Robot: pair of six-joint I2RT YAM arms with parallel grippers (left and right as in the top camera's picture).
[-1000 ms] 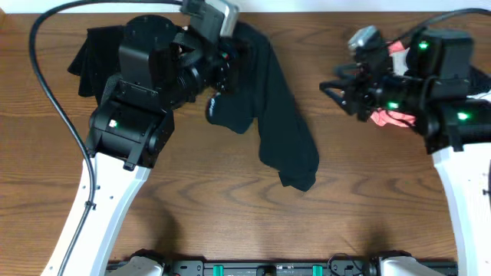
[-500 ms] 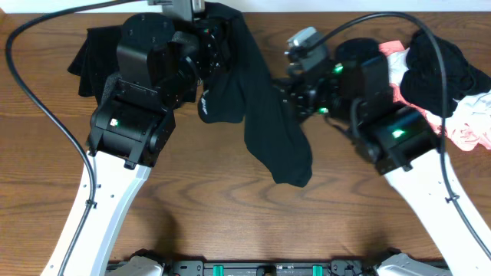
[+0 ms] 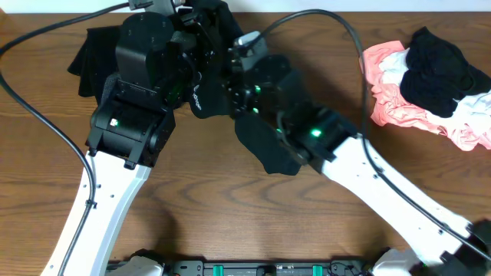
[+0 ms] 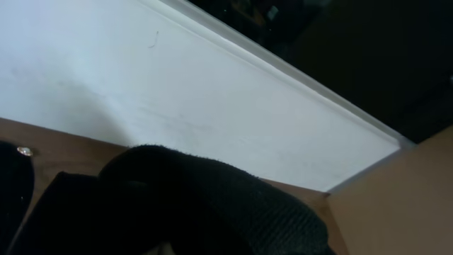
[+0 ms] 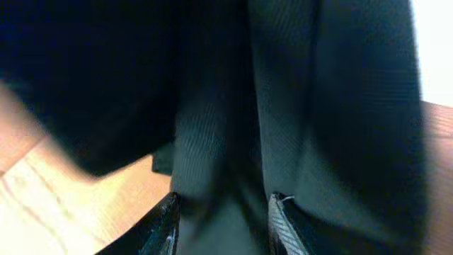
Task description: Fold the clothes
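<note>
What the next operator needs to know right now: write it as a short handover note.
Left gripper: shut on the black shirt, held up near the far edge of the table, with the shirt hanging down.
Right gripper: jaws apart at the hanging shirt, no grip shown.
Clothes pile, pink, white and black: far right, unfolded.
Second black garment: far left, behind the left arm.
Done: nothing visibly folded.
Left: spread and fold the shirt, then the rest.

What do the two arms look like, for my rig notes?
The left arm and right arm each have a white lower link, bulky black upper housings, small green lights and a looping black cable. The right gripper's fingers are black, pale-edged.
</note>
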